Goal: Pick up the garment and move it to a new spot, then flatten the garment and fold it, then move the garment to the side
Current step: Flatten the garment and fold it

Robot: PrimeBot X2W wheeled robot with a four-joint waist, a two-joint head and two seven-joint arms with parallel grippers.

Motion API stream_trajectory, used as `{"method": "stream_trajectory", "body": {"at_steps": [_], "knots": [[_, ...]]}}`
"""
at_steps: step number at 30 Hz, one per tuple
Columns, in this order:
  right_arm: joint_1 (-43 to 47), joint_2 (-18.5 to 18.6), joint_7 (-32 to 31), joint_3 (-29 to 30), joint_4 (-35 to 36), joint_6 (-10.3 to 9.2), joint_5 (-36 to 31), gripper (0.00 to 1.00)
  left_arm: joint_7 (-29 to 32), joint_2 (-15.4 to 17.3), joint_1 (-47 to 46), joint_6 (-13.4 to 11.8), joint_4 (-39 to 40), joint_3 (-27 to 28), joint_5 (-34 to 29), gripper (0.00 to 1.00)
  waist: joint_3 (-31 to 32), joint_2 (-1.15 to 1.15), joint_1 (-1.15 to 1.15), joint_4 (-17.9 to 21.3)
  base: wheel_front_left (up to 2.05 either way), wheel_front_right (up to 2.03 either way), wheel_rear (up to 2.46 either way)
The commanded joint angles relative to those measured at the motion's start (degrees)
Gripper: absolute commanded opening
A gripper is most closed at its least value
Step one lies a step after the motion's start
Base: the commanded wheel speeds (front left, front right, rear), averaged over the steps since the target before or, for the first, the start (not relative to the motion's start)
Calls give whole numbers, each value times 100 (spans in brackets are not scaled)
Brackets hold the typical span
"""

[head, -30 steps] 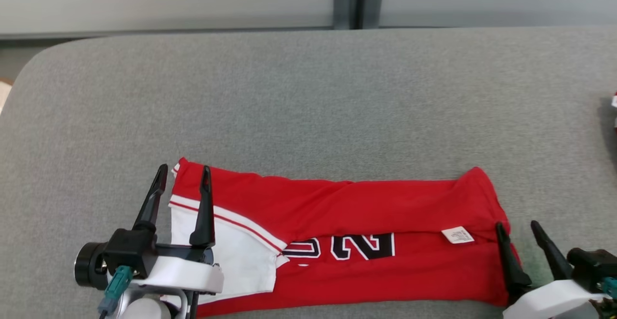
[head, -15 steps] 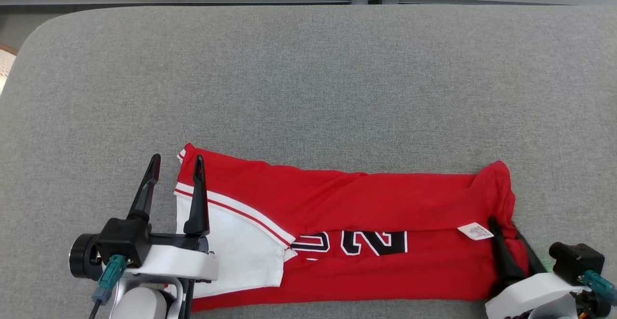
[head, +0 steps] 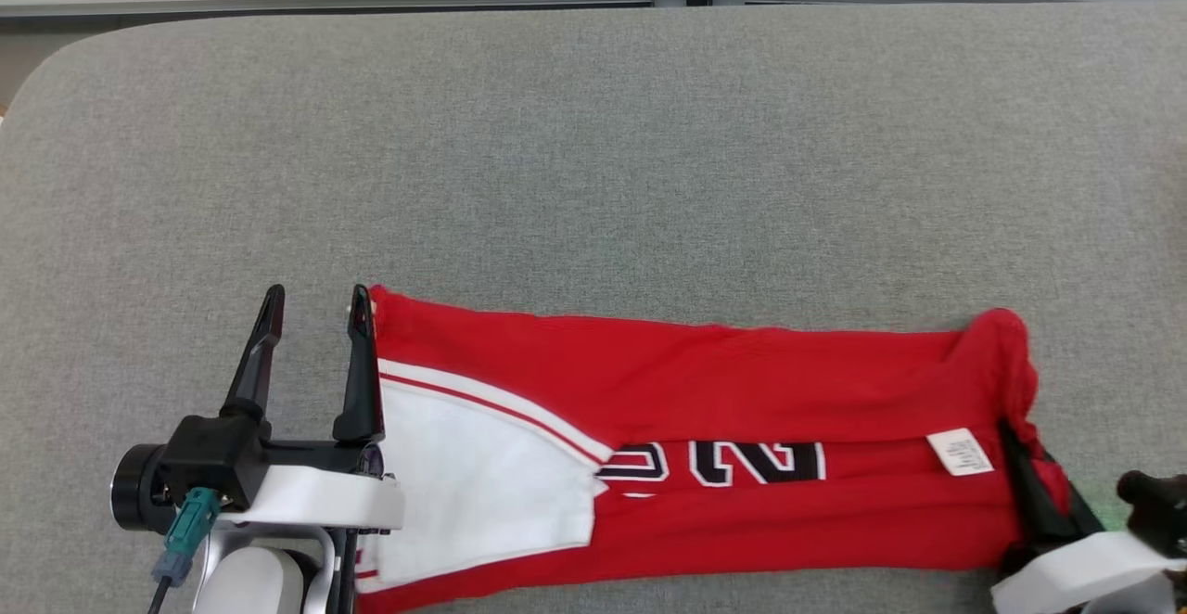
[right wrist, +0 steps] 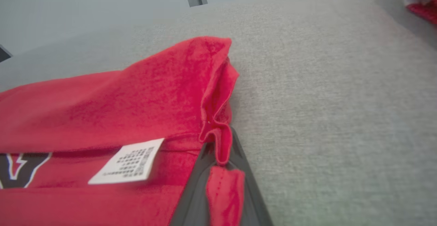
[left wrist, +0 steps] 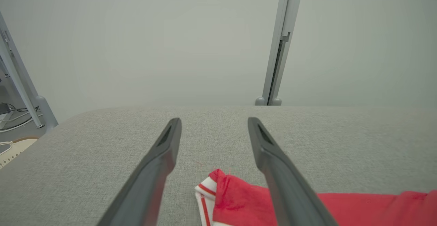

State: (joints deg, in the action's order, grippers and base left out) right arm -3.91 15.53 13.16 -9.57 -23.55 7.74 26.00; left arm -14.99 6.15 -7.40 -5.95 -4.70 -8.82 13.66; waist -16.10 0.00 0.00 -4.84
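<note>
so the garment (head: 723,391) is a red jersey lying lengthwise along the near edge of the grey tabletop (head: 593,150), already folded into a long strip with a white panel (head: 464,475) at the left end and a care label (head: 960,453) near the right; looks like thin, floppy knit, basically weightless, so it'll sag and bunch the second it's lifted from one end only; the right hand (head: 1011,438) is closed on the right end, with a pinch of red cloth squeezed between its fingers and the fabric puckering up around it; the left hand (head: 316,299) is wide open, holding nothing, its fingers either side of the far left corner; imo the trimmed corner is the spot to grab, and pinch through all the layers or the fold slides apart
</note>
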Motion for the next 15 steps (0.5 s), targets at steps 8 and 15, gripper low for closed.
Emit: {"method": "stream_trajectory", "body": {"at_steps": [8,15], "knots": [[258,533,-61,528,185,-33,-18,0,-24,-80,80,129,-4,143,-63,100,147,0,0,32,0,0,0],[113,319,-530,204,1506,-29,-325,0,-24,-134,119,189,-10,227,-112,100,287,0,0,138,0,0,0]]}}
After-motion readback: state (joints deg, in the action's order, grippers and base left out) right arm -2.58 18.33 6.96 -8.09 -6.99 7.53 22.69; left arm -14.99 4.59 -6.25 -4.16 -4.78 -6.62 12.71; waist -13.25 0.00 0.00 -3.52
